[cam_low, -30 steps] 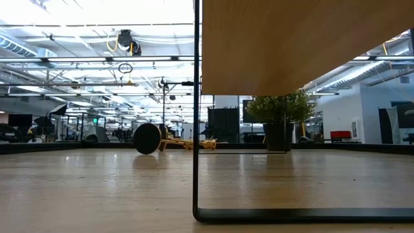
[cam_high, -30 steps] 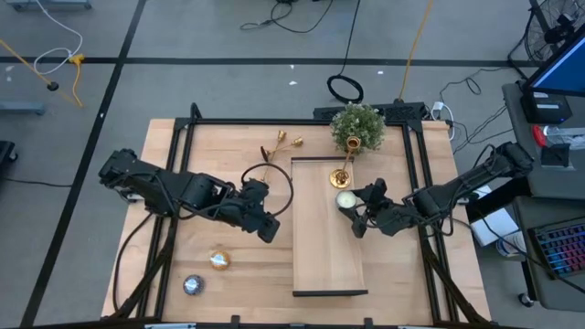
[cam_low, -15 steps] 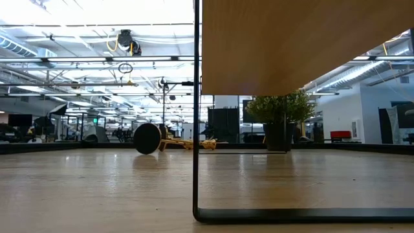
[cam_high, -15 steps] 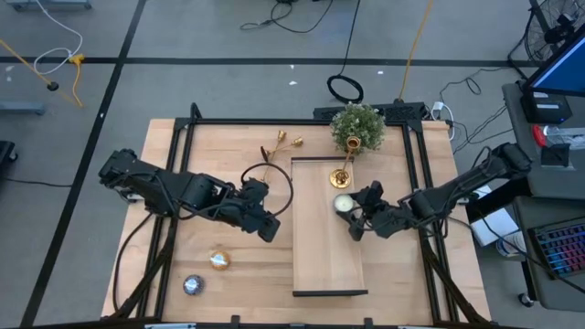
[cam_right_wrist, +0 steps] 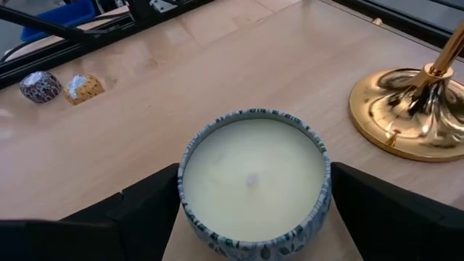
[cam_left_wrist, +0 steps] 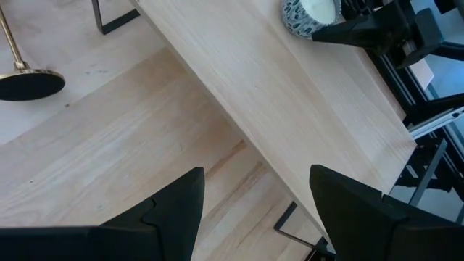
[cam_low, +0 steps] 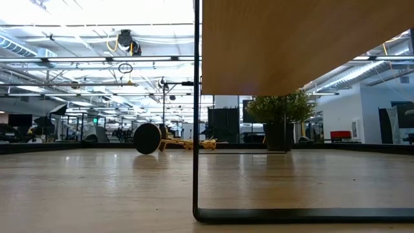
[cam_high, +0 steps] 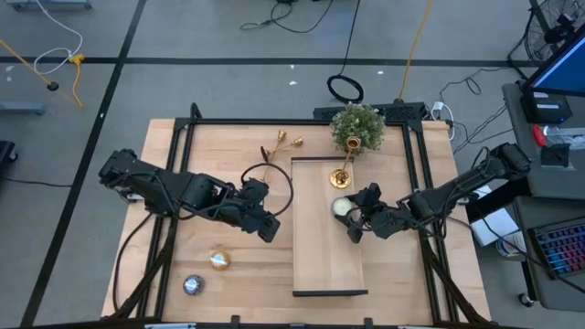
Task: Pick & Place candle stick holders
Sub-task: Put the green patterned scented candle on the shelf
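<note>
Jaws of the right gripper point(cam_high: 351, 217) stand released around a candle tin point(cam_right_wrist: 253, 181) on the raised board point(cam_high: 327, 260), near one upright gold holder point(cam_high: 341, 175), while the left gripper point(cam_high: 265, 224) waits open over the table point(cam_high: 196, 174), where two holders point(cam_high: 281, 143) lie.

No text, label, brand, number or sign can be read anywhere.

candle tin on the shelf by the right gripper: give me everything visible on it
The candle tin is a low round tin, pale with a dark blue-green leafy pattern on its wall, lidless, filled with smooth cream wax. It sits upright on the raised wooden shelf, between the right gripper's open fingers, near the upright gold holder's base, not touching it.
</note>
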`<state>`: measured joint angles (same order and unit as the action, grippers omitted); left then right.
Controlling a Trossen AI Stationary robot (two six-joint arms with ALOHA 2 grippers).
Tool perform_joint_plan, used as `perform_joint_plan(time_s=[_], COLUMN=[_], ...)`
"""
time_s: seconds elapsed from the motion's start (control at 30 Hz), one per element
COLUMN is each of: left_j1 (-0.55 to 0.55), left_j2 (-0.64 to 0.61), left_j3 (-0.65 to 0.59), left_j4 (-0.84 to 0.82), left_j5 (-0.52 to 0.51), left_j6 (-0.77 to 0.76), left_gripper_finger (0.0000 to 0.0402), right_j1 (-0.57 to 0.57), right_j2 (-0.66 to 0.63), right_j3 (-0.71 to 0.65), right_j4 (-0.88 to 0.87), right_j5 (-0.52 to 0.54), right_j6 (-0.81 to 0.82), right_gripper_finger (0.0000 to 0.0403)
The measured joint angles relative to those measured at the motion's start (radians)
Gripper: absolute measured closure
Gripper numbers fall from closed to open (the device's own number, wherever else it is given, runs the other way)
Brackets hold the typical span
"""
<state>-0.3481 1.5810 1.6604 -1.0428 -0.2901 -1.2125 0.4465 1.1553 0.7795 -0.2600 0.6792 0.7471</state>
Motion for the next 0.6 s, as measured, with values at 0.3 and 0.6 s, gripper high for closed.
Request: perform_joint_plan(time_s=[0.3,0.6], left_j1=[0.000,0.000], left_j2=[0.000,0.000], left_j3=[0.000,0.000], left_j4=[0.000,0.000], left_j5=[0.001,0.004], left_j6=[0.006,0.010], left_gripper_finger=[0.0149,0.0149], right_j1=[0.000,0.000], right_j2=[-0.003,-0.004], right_j3=[0.000,0.000], right_j4=[-0.009,-0.060], right_j5=[0.026,0.026], right_j6=[-0.001,0.027], right_gripper_finger=[0.0060,0.0064])
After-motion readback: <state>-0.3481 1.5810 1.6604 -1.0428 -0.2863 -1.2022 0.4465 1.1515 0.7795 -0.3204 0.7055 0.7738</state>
